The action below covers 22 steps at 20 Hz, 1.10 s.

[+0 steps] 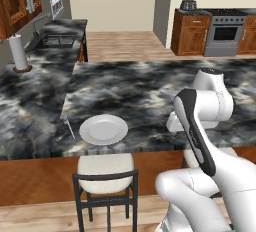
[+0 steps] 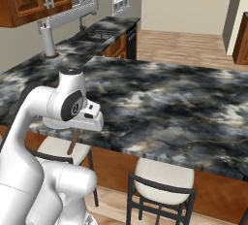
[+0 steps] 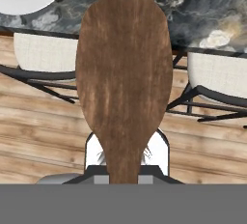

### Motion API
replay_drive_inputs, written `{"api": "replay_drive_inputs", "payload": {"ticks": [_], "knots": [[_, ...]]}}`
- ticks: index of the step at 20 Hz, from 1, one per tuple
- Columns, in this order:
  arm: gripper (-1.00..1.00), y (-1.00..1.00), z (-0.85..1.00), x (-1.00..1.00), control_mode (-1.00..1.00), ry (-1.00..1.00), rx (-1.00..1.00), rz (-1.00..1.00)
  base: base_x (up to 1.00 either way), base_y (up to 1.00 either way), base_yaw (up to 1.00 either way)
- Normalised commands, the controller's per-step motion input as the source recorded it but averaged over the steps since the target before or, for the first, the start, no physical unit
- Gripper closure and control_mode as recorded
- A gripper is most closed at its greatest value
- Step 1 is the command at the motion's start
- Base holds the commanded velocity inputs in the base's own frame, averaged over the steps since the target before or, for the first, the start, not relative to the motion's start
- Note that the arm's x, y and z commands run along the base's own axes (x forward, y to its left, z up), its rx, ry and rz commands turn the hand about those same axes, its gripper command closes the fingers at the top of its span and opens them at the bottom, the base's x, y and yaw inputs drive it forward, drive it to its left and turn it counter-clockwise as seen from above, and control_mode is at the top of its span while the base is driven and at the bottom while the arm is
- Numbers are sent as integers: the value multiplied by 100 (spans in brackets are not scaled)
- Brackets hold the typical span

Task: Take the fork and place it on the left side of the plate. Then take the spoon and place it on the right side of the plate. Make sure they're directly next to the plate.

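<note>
On the marble counter [image 1: 150, 91]: plate [image 1: 103, 129], white, near the front edge. Fork [image 1: 69, 127] lies just beside its left rim, so I judge that half done. Spoon [image 3: 124, 83], brown wood, clamped by its handle in my gripper [image 2: 73, 139], bowl outward, carried off the counter's edge. Left to do: set it directly against the plate's right side.

White arm folded low; gripper [image 2: 73, 134] apparently clamped on the spoon [image 3: 124, 88].
</note>
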Motion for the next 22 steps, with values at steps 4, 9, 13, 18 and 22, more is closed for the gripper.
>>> {"api": "replay_drive_inputs", "payload": {"ticks": [4, 9, 13, 18, 22], "knots": [[100, 0, 0, 0, 100, 0, 0, 0, 0, 0, 0], [100, 0, 0, 0, 100, 0, 0, 0, 0, 0, 0], [100, 0, 0, 0, 100, 0, 0, 0, 0, 0, 0], [100, 0, 0, 0, -100, 0, 0, 0, 0, 0, 0], [100, 0, 0, 0, -100, 0, 0, 0, 0, 0, 0]]}}
